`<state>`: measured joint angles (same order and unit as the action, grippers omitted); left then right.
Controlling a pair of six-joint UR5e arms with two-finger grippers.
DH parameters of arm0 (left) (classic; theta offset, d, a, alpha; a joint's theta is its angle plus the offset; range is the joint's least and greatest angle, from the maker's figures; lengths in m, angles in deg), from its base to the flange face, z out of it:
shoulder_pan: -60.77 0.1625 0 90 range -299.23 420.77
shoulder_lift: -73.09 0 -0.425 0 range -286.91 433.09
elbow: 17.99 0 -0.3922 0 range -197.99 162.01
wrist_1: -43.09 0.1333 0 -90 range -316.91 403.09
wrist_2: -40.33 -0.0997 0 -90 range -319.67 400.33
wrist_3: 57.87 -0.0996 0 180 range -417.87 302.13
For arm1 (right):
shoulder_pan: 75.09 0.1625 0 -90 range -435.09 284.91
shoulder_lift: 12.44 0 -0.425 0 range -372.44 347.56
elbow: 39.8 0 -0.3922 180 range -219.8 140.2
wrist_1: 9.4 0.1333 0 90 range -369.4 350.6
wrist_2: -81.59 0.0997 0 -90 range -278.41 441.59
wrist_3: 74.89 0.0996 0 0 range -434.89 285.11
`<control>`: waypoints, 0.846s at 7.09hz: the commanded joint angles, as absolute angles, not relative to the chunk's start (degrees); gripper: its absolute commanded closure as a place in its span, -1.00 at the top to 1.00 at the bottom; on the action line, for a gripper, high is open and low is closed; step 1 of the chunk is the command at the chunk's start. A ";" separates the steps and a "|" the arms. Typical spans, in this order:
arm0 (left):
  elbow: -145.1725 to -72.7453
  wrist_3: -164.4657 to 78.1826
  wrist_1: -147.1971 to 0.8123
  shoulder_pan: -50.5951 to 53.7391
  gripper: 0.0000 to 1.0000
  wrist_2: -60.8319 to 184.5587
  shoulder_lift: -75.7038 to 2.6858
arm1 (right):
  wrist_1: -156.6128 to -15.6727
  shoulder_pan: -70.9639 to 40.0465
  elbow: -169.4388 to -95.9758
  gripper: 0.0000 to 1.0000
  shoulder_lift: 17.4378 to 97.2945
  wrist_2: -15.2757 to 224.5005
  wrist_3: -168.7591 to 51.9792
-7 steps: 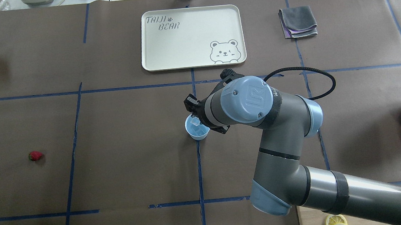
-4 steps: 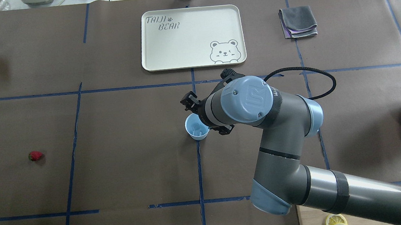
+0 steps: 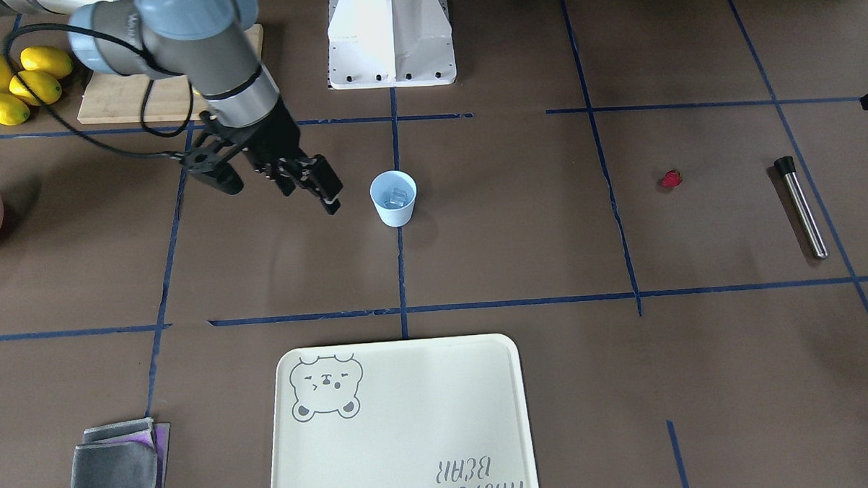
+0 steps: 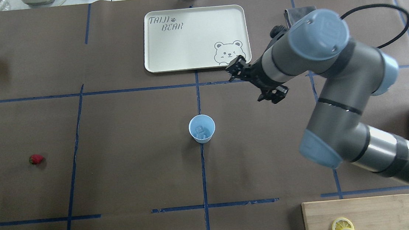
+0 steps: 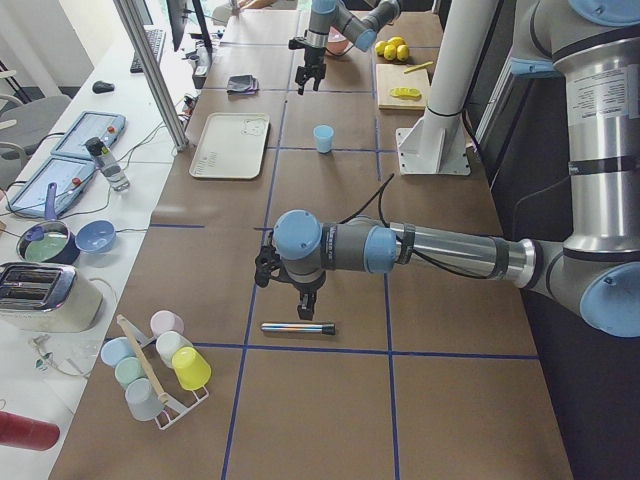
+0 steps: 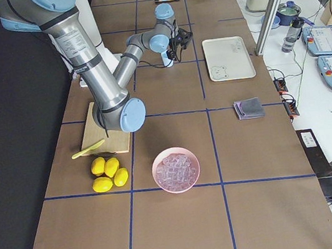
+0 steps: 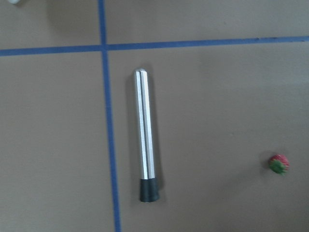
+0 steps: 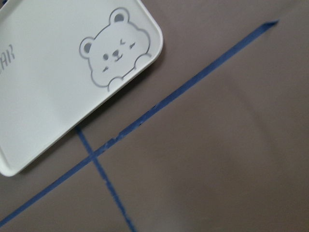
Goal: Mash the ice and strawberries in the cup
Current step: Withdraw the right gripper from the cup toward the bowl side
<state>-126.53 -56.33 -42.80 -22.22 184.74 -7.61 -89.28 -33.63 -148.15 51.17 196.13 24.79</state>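
In the overhead view, the cup (image 4: pixel 203 140) is seen upright near the middle of the counter (image 4: pixel 121 174), set on a blue tape line (image 4: pixel 203 174). The ice (image 4: pixel 200 131) lies at the bottom of the cup. The right gripper (image 4: pixel 255 81) is held in the air beyond the cup and to its right, near the bear corner of the tray (image 4: pixel 190 38). Its fingers are spread wide and nothing is gripped between them. The strawberry (image 4: pixel 36 159) lies alone toward the left side, well apart from the cup.

In the front-facing view (where the sides are mirrored), the right gripper is found off to the side of the cup, apart from it. A metal rod (image 3: pixel 801 209) with a black end lies flat near the strawberry. Lemons (image 3: pixel 17 81) are grouped at the far corner.

From the left end, the left gripper (image 5: pixel 305 310) is seen hanging high above the counter near the metal rod. Whether it is wide or narrow cannot be told.

From the right end, a pink bowl (image 6: pixel 159 175) filled with clear pieces is shown near the lemons.

By the left wrist camera, the metal rod is shown lengthwise, with the strawberry off to one side and not touching it.

By the right wrist camera, only the tray's bear corner and crossing tape lines are shown.
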 commanded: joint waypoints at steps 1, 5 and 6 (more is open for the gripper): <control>-129.61 -41.62 -52.11 -12.57 1.00 184.13 -7.60 | -89.73 -23.02 -153.08 0.99 62.92 205.92 7.37; -128.74 -14.88 -68.40 4.99 1.00 171.30 -7.51 | -89.38 -18.14 -152.83 0.99 67.80 209.12 -2.64; -128.64 -6.45 -71.58 11.83 1.00 163.02 -7.86 | -89.29 -18.14 -152.83 0.99 67.80 209.03 -2.64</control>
<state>-128.87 -15.77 -67.50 4.88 169.93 -7.50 -89.40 -18.25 -152.86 67.53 209.17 -2.15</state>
